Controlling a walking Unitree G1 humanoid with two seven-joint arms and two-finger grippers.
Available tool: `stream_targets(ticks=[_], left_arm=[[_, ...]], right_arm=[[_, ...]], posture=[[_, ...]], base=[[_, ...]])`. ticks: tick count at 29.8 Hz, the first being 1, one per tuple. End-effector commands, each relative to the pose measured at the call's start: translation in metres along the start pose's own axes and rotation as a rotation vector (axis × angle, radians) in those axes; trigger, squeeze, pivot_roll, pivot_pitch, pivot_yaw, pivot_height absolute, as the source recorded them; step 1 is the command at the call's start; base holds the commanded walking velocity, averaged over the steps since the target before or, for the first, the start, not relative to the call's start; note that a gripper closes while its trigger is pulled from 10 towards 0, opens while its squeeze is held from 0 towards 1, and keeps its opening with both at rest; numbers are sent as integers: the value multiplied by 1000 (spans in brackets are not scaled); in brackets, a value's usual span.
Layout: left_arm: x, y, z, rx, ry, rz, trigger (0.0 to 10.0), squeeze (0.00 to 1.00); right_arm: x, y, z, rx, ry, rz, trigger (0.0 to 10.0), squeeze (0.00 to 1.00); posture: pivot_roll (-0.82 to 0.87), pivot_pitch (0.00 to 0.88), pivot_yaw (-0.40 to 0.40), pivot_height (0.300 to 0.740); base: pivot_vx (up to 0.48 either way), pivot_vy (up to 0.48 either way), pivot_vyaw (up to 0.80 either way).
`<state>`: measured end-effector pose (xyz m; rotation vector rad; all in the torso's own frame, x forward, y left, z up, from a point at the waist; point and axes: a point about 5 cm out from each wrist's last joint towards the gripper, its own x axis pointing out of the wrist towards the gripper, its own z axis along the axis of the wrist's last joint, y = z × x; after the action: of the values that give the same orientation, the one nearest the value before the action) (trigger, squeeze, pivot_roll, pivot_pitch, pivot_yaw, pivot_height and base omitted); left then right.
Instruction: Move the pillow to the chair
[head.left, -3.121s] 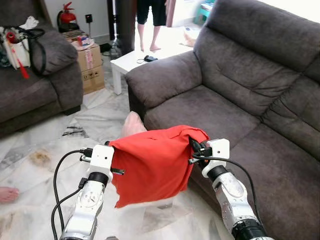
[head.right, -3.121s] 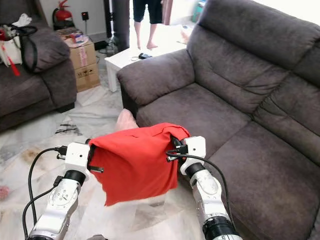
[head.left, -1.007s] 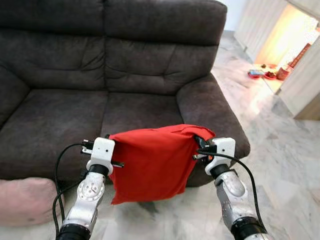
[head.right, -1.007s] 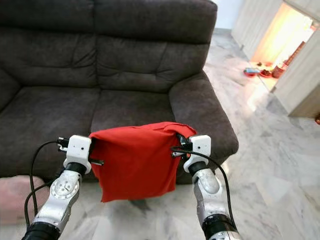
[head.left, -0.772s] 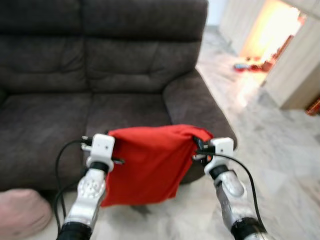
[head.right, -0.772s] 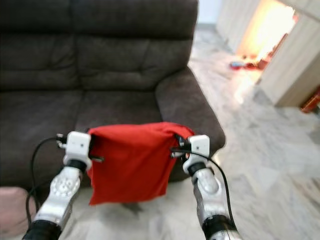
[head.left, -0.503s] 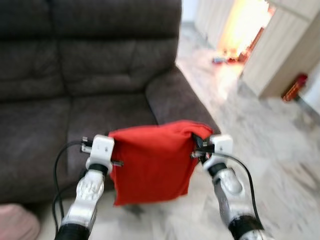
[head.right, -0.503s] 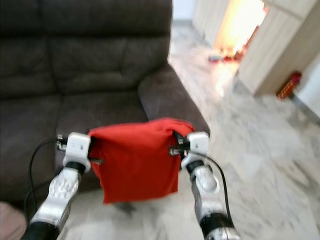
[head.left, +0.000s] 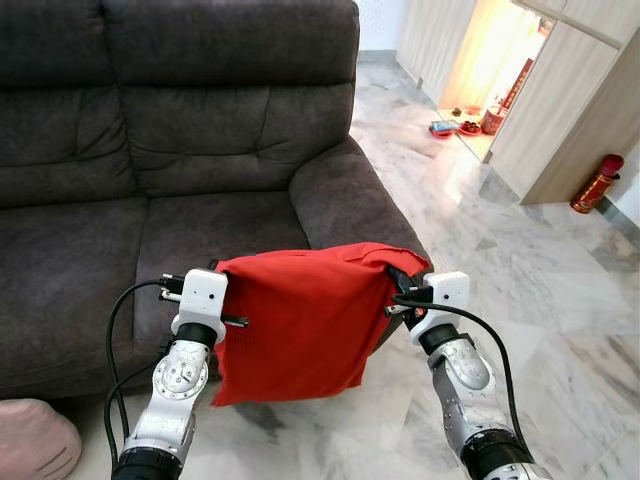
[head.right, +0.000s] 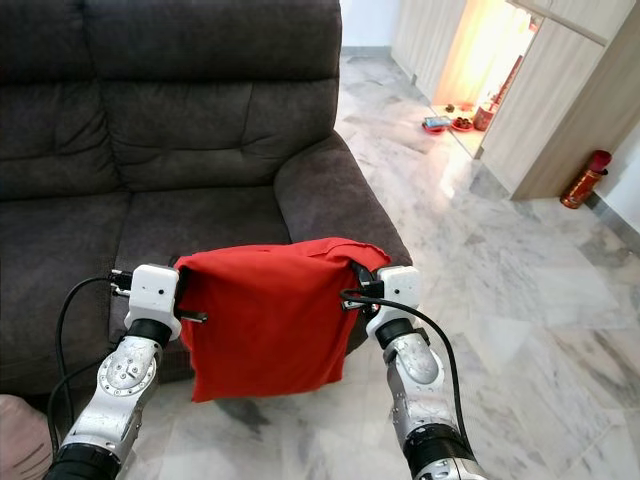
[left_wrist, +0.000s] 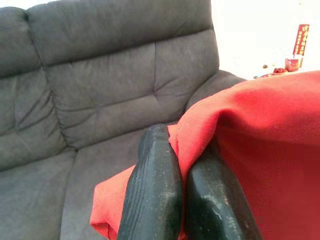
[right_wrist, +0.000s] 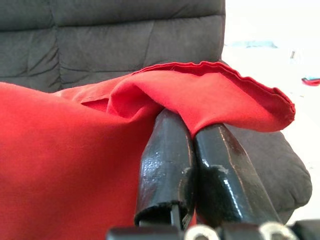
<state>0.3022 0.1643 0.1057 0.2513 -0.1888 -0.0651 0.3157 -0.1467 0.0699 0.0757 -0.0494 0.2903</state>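
The left hand is clamped on one upper corner of a red pillow cover, its two black fingers pressed together with a fold of the red cloth pinched between them. The right hand is clamped on the opposite upper corner in the same way, the hemmed edge of the cloth draped over its fingertips. In the head views both hands sit at the lower centre of the frame, at about the same height, and the cover hangs slack and flat between them, its lower edge dangling free above the marble floor.

Behind the cover, a dark grey sofa takes up the upper left of the frame; the cloth hangs in front of its right armrest. At the lower left corner, a pink cushion rests on the floor beside the sofa base. At the right edge, a red fire extinguisher stands against a wooden cabinet.
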Motion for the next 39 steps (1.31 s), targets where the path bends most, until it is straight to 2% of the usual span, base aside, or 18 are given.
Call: stream_targets(ticks=[1,5,16,22,27,30,34,39], left_arm=[[5,1,15,4,-69,-5,10000,0],[4,1,19,12,-82,-10,10000,0],[4,-1,22,19,-90,-21,10000,0],[4,0,27,44,-104,-25,10000,0],[3,3,40,83,-156,-5,10000,0],[2,5,56,128,-219,7,10000,0],[2,5,61,138,-237,13,10000,0],[7,14,101,187,-371,112,10000,0]], right_arm=[[8,-3,25,-39,-123,2,10000,0],[9,-4,32,-40,-151,8,10000,0],[10,-1,34,-34,-153,22,10000,0],[11,0,45,-43,-205,10,10000,0],[8,2,56,-66,-262,-4,10000,0],[5,2,71,-71,-327,-34,10000,0],[5,2,75,-74,-342,-37,10000,0],[2,15,106,-69,-444,-10,10000,0]], posture=[[65,27,-76,740],[64,27,-75,740],[64,18,-74,740],[60,11,-72,740],[61,6,-70,740],[63,2,-70,740],[62,0,-69,740],[68,0,-65,740]], base=[[0,0,794],[0,0,753],[0,0,0],[0,0,0],[0,0,0],[0,0,0],[0,0,0],[0,0,0]])
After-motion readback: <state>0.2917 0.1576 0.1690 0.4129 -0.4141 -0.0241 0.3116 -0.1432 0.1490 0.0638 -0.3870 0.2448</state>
